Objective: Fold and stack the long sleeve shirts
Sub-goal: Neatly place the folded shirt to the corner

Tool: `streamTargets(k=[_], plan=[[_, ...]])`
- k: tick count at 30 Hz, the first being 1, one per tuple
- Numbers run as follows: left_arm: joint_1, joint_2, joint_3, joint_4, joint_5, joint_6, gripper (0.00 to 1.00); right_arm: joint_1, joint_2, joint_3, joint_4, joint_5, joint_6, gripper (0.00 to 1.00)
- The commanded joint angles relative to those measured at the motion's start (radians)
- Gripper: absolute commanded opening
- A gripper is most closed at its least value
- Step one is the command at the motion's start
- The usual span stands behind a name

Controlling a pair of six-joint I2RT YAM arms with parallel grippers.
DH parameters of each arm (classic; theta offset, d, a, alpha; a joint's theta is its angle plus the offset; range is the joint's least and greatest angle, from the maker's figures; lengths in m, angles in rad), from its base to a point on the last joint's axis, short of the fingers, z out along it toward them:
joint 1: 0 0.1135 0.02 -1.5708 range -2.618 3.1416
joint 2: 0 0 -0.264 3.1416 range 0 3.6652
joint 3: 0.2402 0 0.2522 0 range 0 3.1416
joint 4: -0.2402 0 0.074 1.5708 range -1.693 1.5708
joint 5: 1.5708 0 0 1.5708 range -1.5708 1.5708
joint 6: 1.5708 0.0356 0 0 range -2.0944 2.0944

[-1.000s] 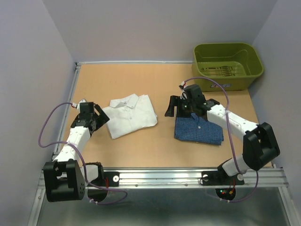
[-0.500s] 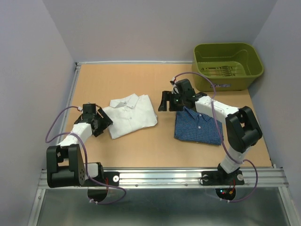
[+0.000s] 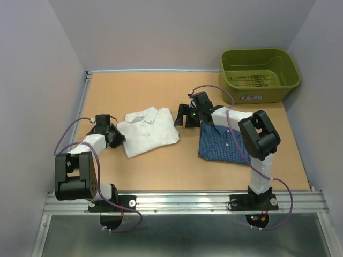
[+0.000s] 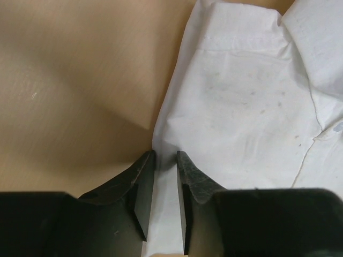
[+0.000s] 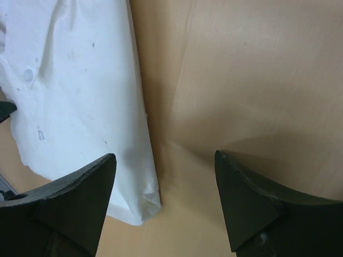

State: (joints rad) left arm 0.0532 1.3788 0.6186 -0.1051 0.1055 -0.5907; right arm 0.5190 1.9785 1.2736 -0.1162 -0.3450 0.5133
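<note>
- The left gripper [image 4: 165,155] is clenched on the left edge of the white shirt [image 3: 147,131]. Its two fingers [image 4: 142,187] stand nearly together, with a thin fold of white cloth pinched between them.
- It sits low at the counter [image 3: 161,166], at the near-left side of that shirt.
- The right gripper [image 5: 165,156] is released, with its jaws spread wide. It hangs over bare counter just beside the right edge of the white shirt and holds nothing.
- The white shirt lies folded left of the middle of the counter, with its collar toward the far side. It is turned a little askew.
- The blue shirt [image 3: 225,143] lies folded flat on the right half of the counter, apart from the white one. Its collar points to the far side, under the right arm's forearm.
- The shirts are not stacked; they lie side by side with a strip of counter between them.
- A green bin [image 3: 260,75] stands at the far right corner.
</note>
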Motion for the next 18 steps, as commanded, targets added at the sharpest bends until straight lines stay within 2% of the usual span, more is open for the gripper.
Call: streamTargets(k=[1,5,6,11,18], plan=[[-0.009,0.031,-0.002,-0.05,0.006,0.019,0.31,0.024,0.054,0.063,0.062,-0.009,0.036,0.78],[-0.015,0.039,0.004,-0.048,0.008,0.023,0.26,0.038,0.108,0.072,0.07,-0.023,0.056,0.75],[-0.015,0.043,0.004,-0.048,0.008,0.026,0.21,0.042,0.124,0.072,0.075,-0.02,0.063,0.74],[-0.016,0.051,0.004,-0.054,0.005,0.029,0.2,0.056,0.178,0.078,0.084,-0.025,0.077,0.67],[-0.016,0.062,0.009,-0.054,0.008,0.034,0.19,0.073,0.247,0.099,0.09,-0.051,0.08,0.51]])
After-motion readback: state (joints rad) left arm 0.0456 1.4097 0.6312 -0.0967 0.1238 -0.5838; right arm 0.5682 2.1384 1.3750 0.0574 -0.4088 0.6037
